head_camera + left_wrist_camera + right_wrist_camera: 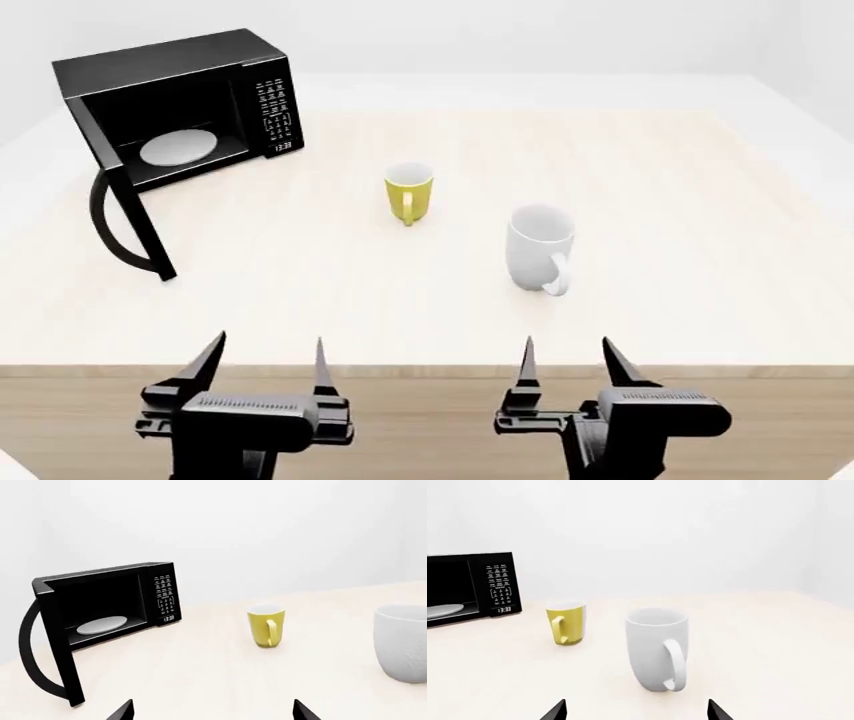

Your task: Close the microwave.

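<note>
Both grippers sit lowest in the head view, at the near edge of the table (694, 300): the left gripper (267, 365) and the right gripper (571, 362) each have their jaws spread wide and hold nothing. Neither is near the microwave (180, 105), so by my reading the task has not begun; all of the closing is left to do.

At the far left corner of the table the microwave stands with its door (127, 215) swung fully out toward the robot, seen almost edge-on, hinged on the box's left side. A curved black handle (100, 215) bows off the door's outer face. Inside, the white round plate (176, 148) lies flat on the floor of the dark cavity. To the right of the opening is the keypad panel (274, 115), with white markings.

2 mugs stand well apart from the microwave: a yellow mug (408, 193) and a white mug (541, 248).
</note>
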Tool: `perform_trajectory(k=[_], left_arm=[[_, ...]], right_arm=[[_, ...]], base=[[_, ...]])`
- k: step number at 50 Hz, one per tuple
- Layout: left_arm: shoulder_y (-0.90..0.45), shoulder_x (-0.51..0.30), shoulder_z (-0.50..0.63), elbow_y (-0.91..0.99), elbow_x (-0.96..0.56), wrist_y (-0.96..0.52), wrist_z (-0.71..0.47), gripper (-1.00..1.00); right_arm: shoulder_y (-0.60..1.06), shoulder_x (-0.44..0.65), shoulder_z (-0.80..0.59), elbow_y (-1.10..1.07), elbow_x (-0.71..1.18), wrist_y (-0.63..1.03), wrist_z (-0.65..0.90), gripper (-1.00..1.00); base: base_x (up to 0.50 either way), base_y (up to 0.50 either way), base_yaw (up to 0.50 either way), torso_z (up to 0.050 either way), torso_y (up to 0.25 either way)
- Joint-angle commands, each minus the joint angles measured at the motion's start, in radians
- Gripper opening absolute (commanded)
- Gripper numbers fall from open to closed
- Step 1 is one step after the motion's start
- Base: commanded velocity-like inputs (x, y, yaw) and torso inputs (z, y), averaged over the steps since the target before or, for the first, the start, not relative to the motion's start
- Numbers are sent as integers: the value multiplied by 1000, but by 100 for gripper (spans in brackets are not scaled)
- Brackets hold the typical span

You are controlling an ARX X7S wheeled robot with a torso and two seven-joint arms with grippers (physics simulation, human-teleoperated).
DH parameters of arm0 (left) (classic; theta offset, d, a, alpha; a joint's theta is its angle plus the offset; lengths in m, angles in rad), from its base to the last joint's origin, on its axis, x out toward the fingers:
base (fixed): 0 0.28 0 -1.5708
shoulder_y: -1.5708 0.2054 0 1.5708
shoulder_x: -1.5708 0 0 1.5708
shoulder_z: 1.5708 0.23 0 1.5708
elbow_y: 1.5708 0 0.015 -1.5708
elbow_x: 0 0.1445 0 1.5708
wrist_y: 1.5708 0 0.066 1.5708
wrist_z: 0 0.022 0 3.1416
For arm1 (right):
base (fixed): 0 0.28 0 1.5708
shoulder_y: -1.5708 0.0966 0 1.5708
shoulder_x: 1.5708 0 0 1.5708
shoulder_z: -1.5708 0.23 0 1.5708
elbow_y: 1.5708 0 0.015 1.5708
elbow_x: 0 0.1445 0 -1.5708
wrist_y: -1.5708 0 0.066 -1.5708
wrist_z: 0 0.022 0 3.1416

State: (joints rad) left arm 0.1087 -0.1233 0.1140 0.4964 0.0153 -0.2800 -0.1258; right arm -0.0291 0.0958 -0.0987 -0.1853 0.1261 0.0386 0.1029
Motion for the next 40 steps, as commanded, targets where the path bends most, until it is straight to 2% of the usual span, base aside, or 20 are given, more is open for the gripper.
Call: perform_trajectory(k=[1, 5, 20, 28, 30, 31, 32, 33, 34, 40], left_arm=[[24, -23, 8, 143, 12, -81, -21, 100], [27, -27, 8, 163, 10, -90, -25, 100], [27, -39, 13, 182, 1, -86, -41, 100], [34, -42, 17, 200, -2, -86, -53, 100], [34, -44, 18, 200, -3, -86, -54, 100], [35, -44, 17, 201, -4, -85, -55, 100], [34, -45, 17, 202, -5, -87, -56, 100], [34, -46, 17, 204, -3, -88, -59, 100], [35, -47, 18, 208, -4, -90, -59, 100], [36, -50, 20, 218, -7, -95, -66, 100]], right_arm=[[-30, 40, 1, -187, 41, 95, 20, 100], [-51, 55, 4, -271, 52, 148, 35, 100], [-50, 66, 7, -296, 79, 148, 49, 100], [-94, 81, 16, -392, 96, 197, 76, 100], [-48, 45, -5, -92, -103, -103, 43, 100], [-45, 45, -7, -9, -102, -253, 43, 100], [-85, 113, -37, -159, 48, -103, 95, 100], [-87, -37, 113, -299, -15, 47, -55, 100], [-87, -66, 120, -315, -7, 149, -108, 100], [-87, -48, 107, -318, 11, 148, -87, 100]], base=[[0, 0, 0, 0, 0], [0, 0, 0, 0, 0], [0, 0, 0, 0, 0], [0, 500, 0, 0, 0], [0, 500, 0, 0, 0], [0, 500, 0, 0, 0], [0, 500, 0, 0, 0], [0, 500, 0, 0, 0], [0, 500, 0, 0, 0], [0, 500, 0, 0, 0]])
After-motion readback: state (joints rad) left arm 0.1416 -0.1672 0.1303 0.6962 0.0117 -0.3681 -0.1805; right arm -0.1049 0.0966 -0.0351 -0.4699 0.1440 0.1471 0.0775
